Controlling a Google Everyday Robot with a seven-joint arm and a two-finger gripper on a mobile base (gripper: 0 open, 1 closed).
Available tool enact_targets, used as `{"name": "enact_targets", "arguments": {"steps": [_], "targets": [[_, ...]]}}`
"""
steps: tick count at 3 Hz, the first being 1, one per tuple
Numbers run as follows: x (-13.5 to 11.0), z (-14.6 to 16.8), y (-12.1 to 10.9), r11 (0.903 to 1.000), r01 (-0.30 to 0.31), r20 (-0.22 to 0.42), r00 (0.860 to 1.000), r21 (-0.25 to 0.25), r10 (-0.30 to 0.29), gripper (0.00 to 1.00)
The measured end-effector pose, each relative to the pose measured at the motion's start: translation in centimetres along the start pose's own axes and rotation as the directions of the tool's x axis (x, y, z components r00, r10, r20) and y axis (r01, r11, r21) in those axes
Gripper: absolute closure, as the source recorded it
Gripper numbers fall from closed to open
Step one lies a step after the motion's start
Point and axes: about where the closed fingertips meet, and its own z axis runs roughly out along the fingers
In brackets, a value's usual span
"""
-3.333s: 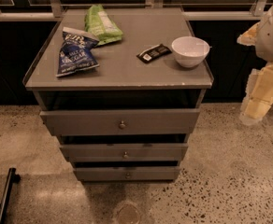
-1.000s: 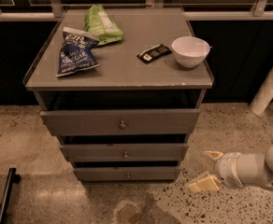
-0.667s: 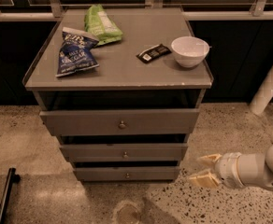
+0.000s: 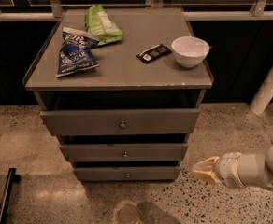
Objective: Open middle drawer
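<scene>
- Grey and flat-fronted, the middle drawer [image 4: 99,152] sits between a taller top drawer [image 4: 80,122] and a narrower bottom drawer [image 4: 99,174] in a low cabinet [image 4: 127,73]. Its small round knob [image 4: 125,155] is at the centre of the front.
- The robot's gripper [image 4: 203,169] hangs low over the speckled floor [image 4: 230,125], just off the cabinet's lower right front corner as the camera sees it. It touches nothing. It is almost pressed together.
- The gripper's tan tip points toward the cabinet. The knob lies well apart from it, off to the left of the view and a little higher.
- The drawer front runs long and level across the view, so a pull would have to come out toward the camera, square to that front.
- The gripper appears to sit nearer the level of the bottom drawer than of the middle one, so the reach seems to call for a slight rise as well as a sideways sweep.
- The bottom drawer's knob [image 4: 127,175] lies about as close, and a low approach could land on it by mistake.
- On the cabinet top lie a blue snack bag [image 4: 75,52], a green bag [image 4: 101,24], a dark wrapped bar [image 4: 154,52] and a white bowl [image 4: 190,50], all clear of the reach.
</scene>
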Motion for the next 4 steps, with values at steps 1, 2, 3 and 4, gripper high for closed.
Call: {"name": "enact_targets", "arguments": {"steps": [1,2,3,4], "targets": [[0.5,0.9,-1.4,0.9996,0.021,0.065,0.998,0.018,-0.022,1.00],[1.2,3.3,-5.1,0.9963,0.028,0.215,0.976,0.081,-0.045,1.00],[2.3,6.9,-7.8,0.9955,0.010,0.307,0.951,0.095,-0.039,1.00],[3.6,10.1,-8.8,0.9972,-0.030,0.355,0.935,0.068,0.003,1.00]]}}
